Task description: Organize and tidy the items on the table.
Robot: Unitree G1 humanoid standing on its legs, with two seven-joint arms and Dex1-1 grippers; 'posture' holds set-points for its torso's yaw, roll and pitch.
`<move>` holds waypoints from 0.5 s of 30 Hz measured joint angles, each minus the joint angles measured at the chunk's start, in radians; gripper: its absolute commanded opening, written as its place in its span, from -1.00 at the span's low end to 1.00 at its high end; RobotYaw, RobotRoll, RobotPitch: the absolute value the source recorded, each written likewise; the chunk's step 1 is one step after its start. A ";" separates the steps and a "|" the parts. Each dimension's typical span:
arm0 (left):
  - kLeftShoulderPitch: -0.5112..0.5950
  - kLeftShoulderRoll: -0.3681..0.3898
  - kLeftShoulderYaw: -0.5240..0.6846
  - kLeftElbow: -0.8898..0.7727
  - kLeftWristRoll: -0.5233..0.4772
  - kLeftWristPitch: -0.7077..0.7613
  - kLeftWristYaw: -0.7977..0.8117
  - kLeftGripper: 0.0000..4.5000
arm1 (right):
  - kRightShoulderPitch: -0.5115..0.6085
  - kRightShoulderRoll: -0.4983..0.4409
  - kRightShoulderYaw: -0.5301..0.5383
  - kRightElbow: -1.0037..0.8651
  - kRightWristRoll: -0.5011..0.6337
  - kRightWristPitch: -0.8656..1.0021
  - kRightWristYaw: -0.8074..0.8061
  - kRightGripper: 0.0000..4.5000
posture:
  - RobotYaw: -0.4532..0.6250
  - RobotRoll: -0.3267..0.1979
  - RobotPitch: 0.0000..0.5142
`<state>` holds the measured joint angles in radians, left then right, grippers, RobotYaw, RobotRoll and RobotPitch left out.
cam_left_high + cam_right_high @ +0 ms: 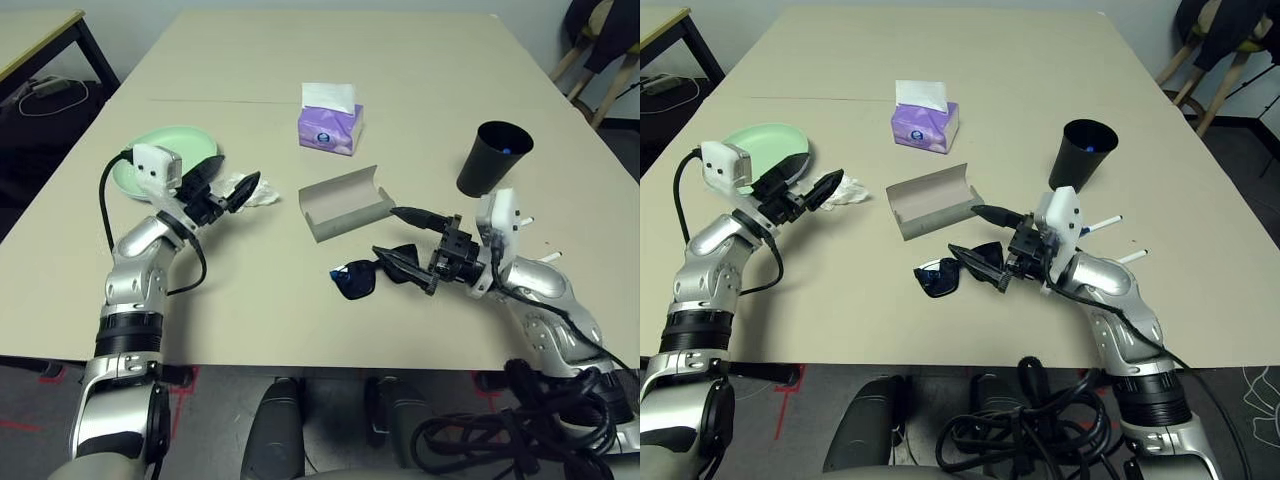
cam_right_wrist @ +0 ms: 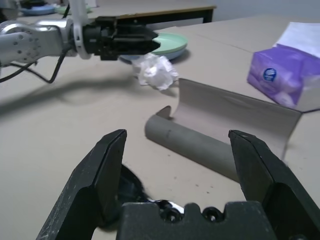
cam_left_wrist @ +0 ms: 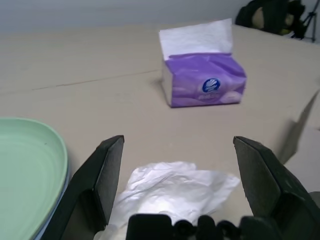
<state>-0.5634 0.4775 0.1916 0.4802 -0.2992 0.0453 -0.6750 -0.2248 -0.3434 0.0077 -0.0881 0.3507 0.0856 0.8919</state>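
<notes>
Both jaws gape empty: left (image 1: pixel 233 190) by the tissue (image 3: pixel 172 190), right (image 1: pixel 412 252) over the sunglasses (image 1: pixel 356 279) on the counter (image 1: pixel 250 320). Closing off-centre could scratch a lens or nudge the case (image 1: pixel 345 204).

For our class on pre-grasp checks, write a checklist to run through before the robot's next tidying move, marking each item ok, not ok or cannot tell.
- Left gripper open: ok.
- Right gripper open: ok.
- Sunglasses inside the glasses case: not ok, they lie on the table beside it.
- Crumpled tissue cleared off the table: not ok.
- Black cup upright: ok.
- Both white pens in the cup: not ok, they lie on the table.
</notes>
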 measured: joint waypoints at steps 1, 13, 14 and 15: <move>-0.018 0.000 -0.015 0.027 0.022 0.001 0.011 0.97 | -0.001 0.008 0.001 0.003 0.000 -0.010 -0.008 1.00 | 0.05 0.25 -0.55; -0.058 0.031 -0.091 0.174 0.127 0.048 0.005 0.39 | -0.065 0.009 0.005 0.003 0.007 -0.021 -0.049 1.00 | 0.02 0.25 -0.59; -0.059 0.036 -0.092 0.175 0.129 0.052 0.002 0.19 | -0.071 0.009 0.005 0.003 0.008 -0.021 -0.052 1.00 | 0.02 0.25 -0.59; -0.059 0.038 -0.092 0.176 0.131 0.053 0.002 0.03 | -0.075 0.010 0.005 0.003 0.010 -0.021 -0.053 1.00 | 0.02 0.25 -0.59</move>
<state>-0.6224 0.5160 0.0992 0.6564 -0.1686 0.0982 -0.6728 -0.2996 -0.3338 0.0130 -0.0850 0.3602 0.0650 0.8388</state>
